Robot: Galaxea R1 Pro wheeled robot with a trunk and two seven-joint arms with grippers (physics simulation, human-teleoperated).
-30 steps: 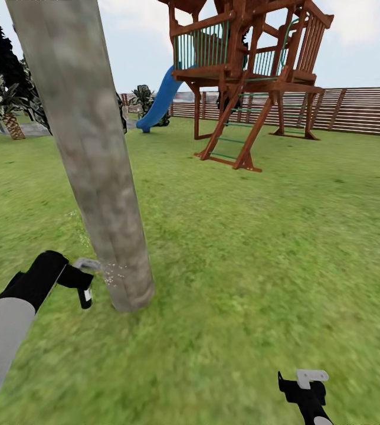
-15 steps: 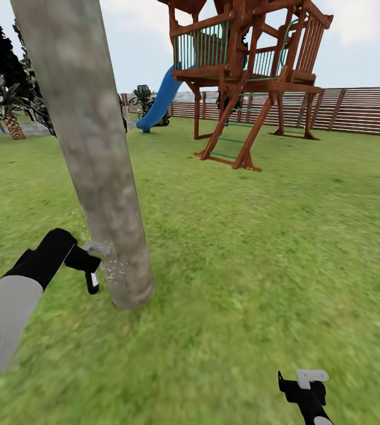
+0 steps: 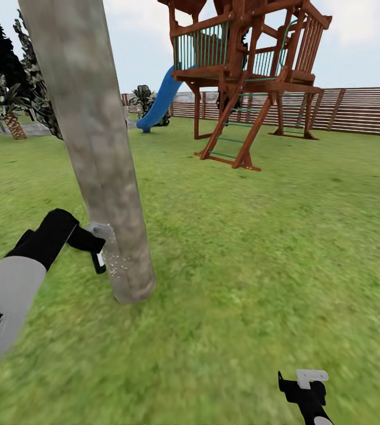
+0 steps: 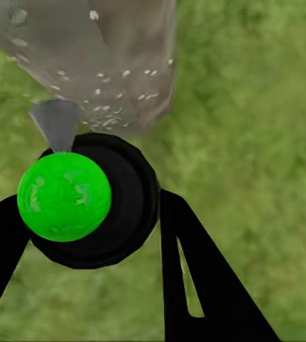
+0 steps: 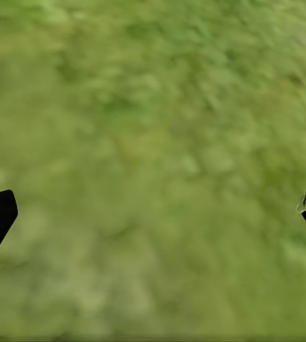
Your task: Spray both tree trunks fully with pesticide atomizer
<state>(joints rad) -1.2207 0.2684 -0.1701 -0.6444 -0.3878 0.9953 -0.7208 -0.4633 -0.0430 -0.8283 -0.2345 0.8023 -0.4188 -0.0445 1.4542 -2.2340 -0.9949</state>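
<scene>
The left gripper is clamped on the sprayer, its nozzle right at the tree trunk, low near the base, white droplets speckling the bark. The right gripper, fingers spread wide and empty, hangs over open grass, well clear of the trunk. Since a second ago the left arm has lifted the sprayer higher up the trunk.
</scene>
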